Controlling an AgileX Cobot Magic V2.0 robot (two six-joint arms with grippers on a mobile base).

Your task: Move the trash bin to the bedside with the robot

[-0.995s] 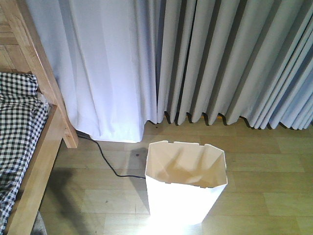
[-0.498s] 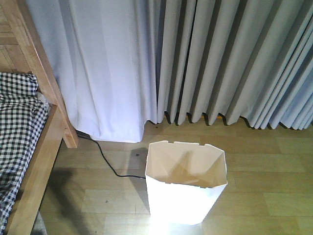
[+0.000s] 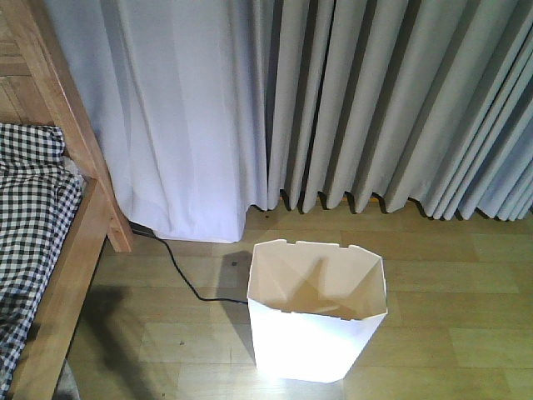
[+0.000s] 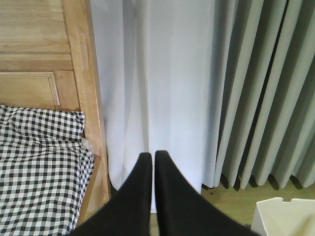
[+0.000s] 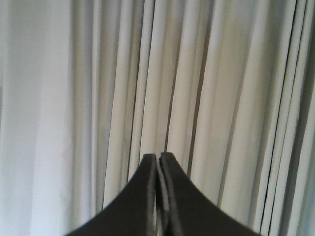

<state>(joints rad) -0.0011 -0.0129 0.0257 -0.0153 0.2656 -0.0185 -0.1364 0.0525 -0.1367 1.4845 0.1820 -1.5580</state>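
The white trash bin (image 3: 316, 333) stands upright on the wooden floor, low in the front view, its cream inside showing nothing in it. One corner of the trash bin (image 4: 283, 216) shows at the bottom right of the left wrist view. The bedside, a light wooden bed frame (image 3: 62, 312) with a slanted post and checked bedding (image 3: 33, 217), lies to the bin's left across a stretch of floor. My left gripper (image 4: 152, 155) is shut and holds nothing, pointing at the curtain beside the bed post (image 4: 86, 98). My right gripper (image 5: 158, 156) is shut on nothing, facing curtain folds. Neither touches the bin.
Grey-white curtains (image 3: 350, 100) hang to the floor behind the bin. A black cable (image 3: 179, 271) runs from under the curtain by the bed post across the floor to the bin's left side. Wooden floor (image 3: 450, 333) lies to the bin's right.
The bright glare at the foot of the bin has faded and the shadow inside it has shifted. The bin and the bed stay at the same places in the view.
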